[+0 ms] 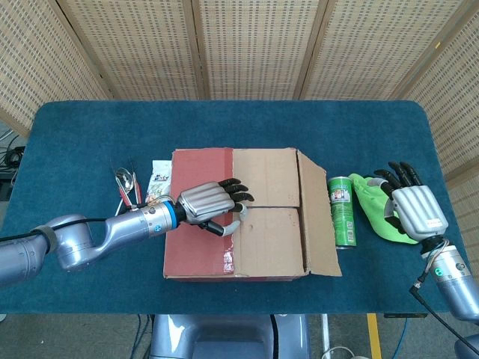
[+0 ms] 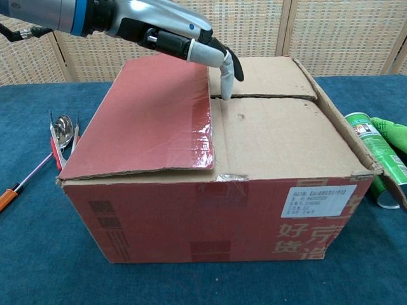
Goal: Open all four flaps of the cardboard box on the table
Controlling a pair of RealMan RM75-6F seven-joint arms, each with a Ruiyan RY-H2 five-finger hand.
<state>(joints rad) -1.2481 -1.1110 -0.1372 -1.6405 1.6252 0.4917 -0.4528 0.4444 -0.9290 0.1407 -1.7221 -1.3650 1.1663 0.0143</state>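
Observation:
The cardboard box (image 1: 266, 239) stands mid-table. Its red left flap (image 1: 198, 250) lies flat over the top, and the two brown inner flaps are down beneath it. The right flap (image 1: 318, 224) is folded outward. My left hand (image 1: 209, 203) reaches over the red flap (image 2: 146, 114), holding nothing. In the chest view my left hand (image 2: 172, 32) has one fingertip (image 2: 225, 82) pointing down at the flap's free edge, just in front of the seam between the inner flaps. My right hand (image 1: 415, 209) hovers with spread fingers over a green cloth (image 1: 374, 206), right of the box.
A green can (image 1: 343, 212) lies between the box and the cloth. Left of the box are a spoon and pliers (image 1: 126, 183), a small packet (image 1: 159, 178) and an orange-handled screwdriver (image 2: 9, 197). Perforated screens stand behind the table.

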